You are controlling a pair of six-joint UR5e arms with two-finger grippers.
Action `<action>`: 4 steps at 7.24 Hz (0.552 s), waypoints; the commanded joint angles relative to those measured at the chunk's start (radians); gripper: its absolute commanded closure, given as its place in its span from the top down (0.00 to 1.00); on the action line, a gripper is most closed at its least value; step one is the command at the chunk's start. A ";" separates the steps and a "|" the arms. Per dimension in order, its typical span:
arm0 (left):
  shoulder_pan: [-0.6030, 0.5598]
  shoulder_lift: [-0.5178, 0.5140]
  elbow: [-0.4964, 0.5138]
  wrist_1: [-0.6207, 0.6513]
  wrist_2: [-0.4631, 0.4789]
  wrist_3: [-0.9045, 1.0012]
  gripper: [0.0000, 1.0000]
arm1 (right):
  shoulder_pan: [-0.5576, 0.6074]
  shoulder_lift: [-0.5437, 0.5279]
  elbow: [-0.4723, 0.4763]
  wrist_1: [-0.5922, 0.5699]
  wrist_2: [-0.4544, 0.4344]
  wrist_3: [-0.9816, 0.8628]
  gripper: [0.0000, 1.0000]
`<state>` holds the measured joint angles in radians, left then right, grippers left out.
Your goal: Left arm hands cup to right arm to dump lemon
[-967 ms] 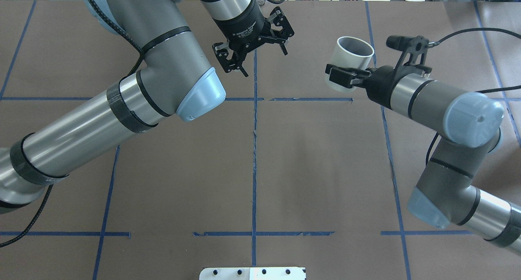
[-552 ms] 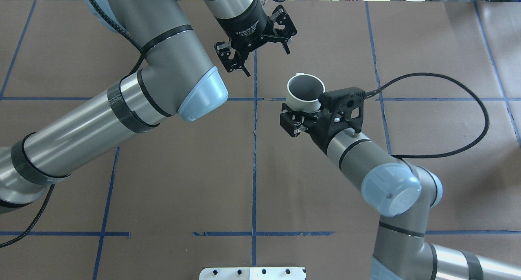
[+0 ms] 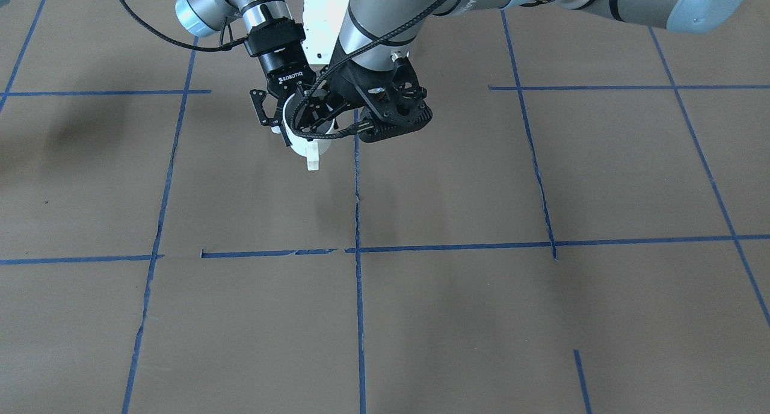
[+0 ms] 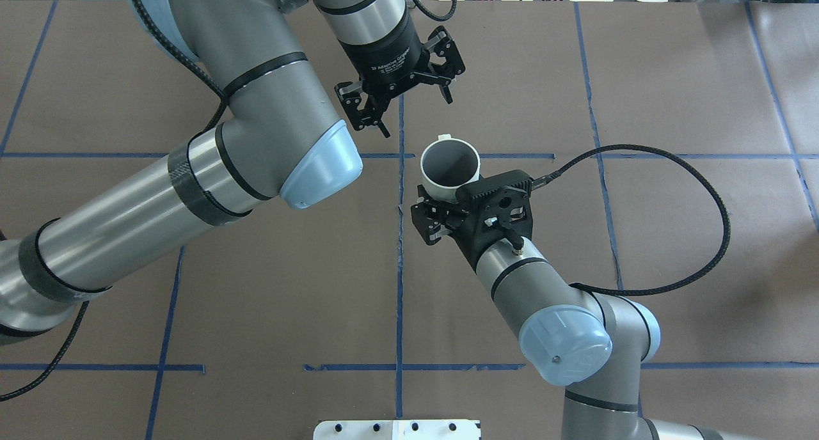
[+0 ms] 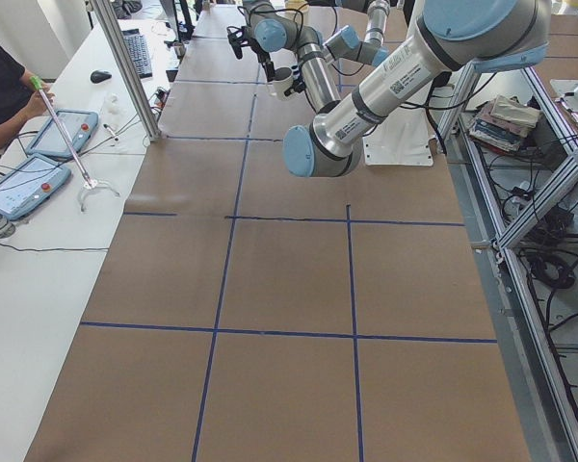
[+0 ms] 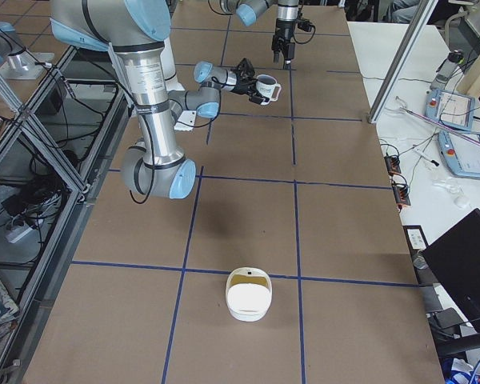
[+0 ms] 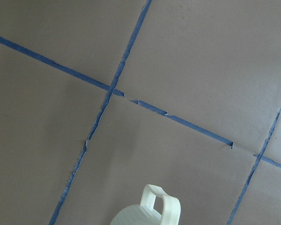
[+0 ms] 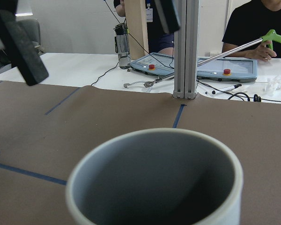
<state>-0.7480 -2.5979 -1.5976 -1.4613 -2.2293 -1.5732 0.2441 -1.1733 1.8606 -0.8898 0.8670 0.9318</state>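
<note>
The off-white cup [image 4: 450, 166] stands upright in the air near the table's middle, its handle pointing away from the robot. My right gripper [image 4: 441, 200], chunky with a looped cable, holds the cup around its body. The right wrist view shows the cup [image 8: 154, 178] close up; its visible inside is grey and no lemon shows. My left gripper [image 4: 402, 101], labelled ROBOTIQ, is open and empty, just beyond and left of the cup. The left wrist view shows the cup's handle [image 7: 160, 206] and part of its body. In the front-facing view the ROBOTIQ gripper [image 3: 280, 116] overlaps the cup [image 3: 305, 146].
A white container [image 6: 248, 294] with a yellowish inside stands on the table at the end on the robot's right. Blue tape lines cross the brown table [image 4: 512, 267]. An aluminium post [image 8: 185, 47] and operators' tablets stand beyond the far edge. The robot's base plate [image 4: 397, 429] is at the near edge.
My right arm has carried the cup from the far right to the table's middle and turned it from tilted to upright. My left gripper has stayed open and nearly still.
</note>
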 commanded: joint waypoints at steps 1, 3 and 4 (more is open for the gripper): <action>0.035 0.007 -0.022 0.030 0.003 0.019 0.92 | -0.002 0.011 -0.001 0.000 -0.006 -0.024 0.43; 0.058 0.007 -0.021 0.087 0.020 0.088 0.89 | -0.003 0.014 0.000 0.002 -0.028 -0.053 0.44; 0.070 0.010 -0.019 0.087 0.029 0.088 0.86 | -0.002 0.015 -0.001 0.000 -0.028 -0.054 0.44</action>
<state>-0.6930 -2.5903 -1.6178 -1.3853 -2.2121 -1.4971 0.2417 -1.1606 1.8596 -0.8891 0.8438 0.8872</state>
